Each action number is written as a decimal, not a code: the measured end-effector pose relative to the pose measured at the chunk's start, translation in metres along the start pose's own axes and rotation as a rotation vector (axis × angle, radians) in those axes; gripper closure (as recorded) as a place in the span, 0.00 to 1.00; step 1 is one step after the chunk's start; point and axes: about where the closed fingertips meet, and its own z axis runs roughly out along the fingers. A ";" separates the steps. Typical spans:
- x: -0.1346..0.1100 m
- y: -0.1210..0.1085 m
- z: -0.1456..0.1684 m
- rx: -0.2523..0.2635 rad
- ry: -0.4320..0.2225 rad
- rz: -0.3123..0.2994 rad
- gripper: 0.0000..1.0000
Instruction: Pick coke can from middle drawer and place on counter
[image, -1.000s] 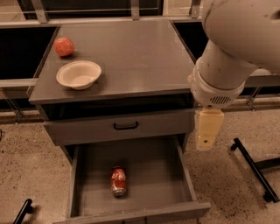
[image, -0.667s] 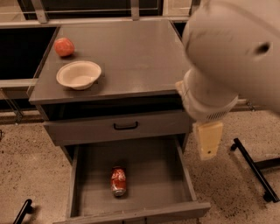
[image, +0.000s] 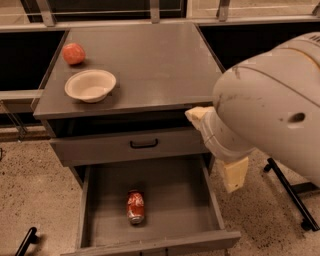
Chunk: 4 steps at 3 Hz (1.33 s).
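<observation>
The coke can (image: 135, 206) lies on its side on the floor of the open middle drawer (image: 172, 200), left of centre and near the front. The counter (image: 155, 60) is the grey cabinet top above it. My gripper (image: 216, 145) hangs at the cabinet's right front corner, above the drawer's right wall and well to the right of the can. It is open and holds nothing. One cream fingertip (image: 197, 114) shows by the counter's edge, the other (image: 234, 174) lower down. The big white arm covers the right of the view.
A white bowl (image: 90, 85) and a round red-orange fruit (image: 73, 53) sit on the counter's left side. The closed upper drawer front (image: 100, 147) has a black loop handle (image: 144, 144). A black metal leg (image: 290, 192) stands on the speckled floor at right.
The arm has swung closer and left, filling more of the right side. The gripper has come in over the drawer's right wall. Can, bowl and fruit have not moved.
</observation>
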 end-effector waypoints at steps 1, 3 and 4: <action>-0.055 0.002 0.096 -0.116 -0.049 -0.361 0.00; -0.100 0.044 0.181 -0.233 -0.174 -0.728 0.00; -0.101 0.037 0.188 -0.235 -0.169 -0.763 0.00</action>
